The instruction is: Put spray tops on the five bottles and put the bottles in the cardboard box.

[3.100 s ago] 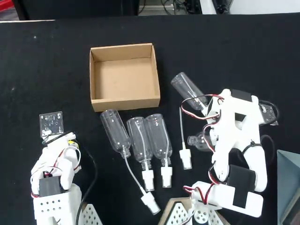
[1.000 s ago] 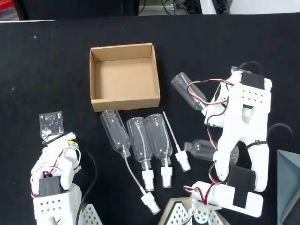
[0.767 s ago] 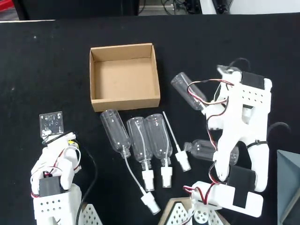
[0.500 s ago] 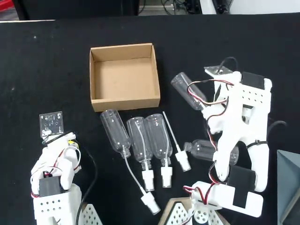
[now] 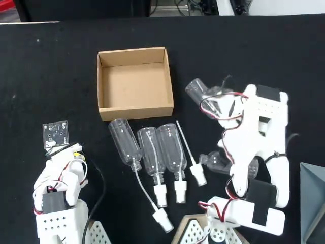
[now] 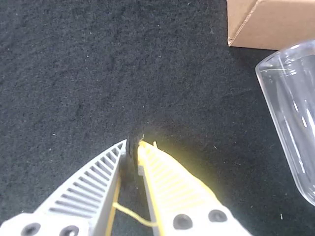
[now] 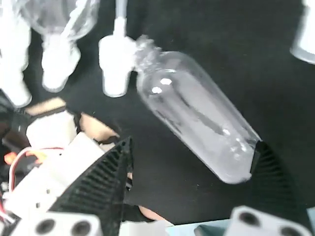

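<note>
- Near the right edge of the bench (image 5: 284, 46), the right gripper (image 7: 193, 142) is hanging spread wide over a capless bottle (image 7: 197, 115).
- At its front left corner, the left gripper (image 6: 132, 147) is resting clenched, empty.

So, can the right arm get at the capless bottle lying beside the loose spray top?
Probably yes. The right tool is open, with its fingers appearing to sit on either side of the capless bottle, which lies on its side. Nothing is gripped between them.

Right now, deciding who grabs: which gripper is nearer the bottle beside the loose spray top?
Right: the right gripper, open, flanks the bottle; the left gripper, shut, sits far off.
</note>
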Controlling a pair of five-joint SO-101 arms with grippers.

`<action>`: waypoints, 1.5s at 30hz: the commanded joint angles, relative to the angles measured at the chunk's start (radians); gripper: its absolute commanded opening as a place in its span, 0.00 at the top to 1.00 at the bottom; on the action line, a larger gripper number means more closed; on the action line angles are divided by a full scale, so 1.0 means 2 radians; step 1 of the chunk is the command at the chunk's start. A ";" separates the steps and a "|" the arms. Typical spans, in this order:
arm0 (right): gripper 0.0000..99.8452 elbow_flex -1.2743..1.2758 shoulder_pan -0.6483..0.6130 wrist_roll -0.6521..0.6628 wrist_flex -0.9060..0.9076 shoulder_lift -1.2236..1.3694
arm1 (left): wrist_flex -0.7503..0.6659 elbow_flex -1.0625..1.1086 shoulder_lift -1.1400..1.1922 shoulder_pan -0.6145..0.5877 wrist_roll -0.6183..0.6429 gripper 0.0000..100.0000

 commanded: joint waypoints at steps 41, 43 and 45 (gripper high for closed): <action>0.94 0.161 -0.031 0.084 -0.219 -0.034 | -0.012 0.011 -0.004 -0.006 0.002 0.97; 0.94 0.161 -0.031 0.084 -0.219 -0.034 | -0.012 0.011 -0.004 -0.006 0.002 0.97; 0.94 0.160 -0.031 0.083 -0.219 -0.034 | -0.012 0.011 -0.004 -0.006 0.002 0.97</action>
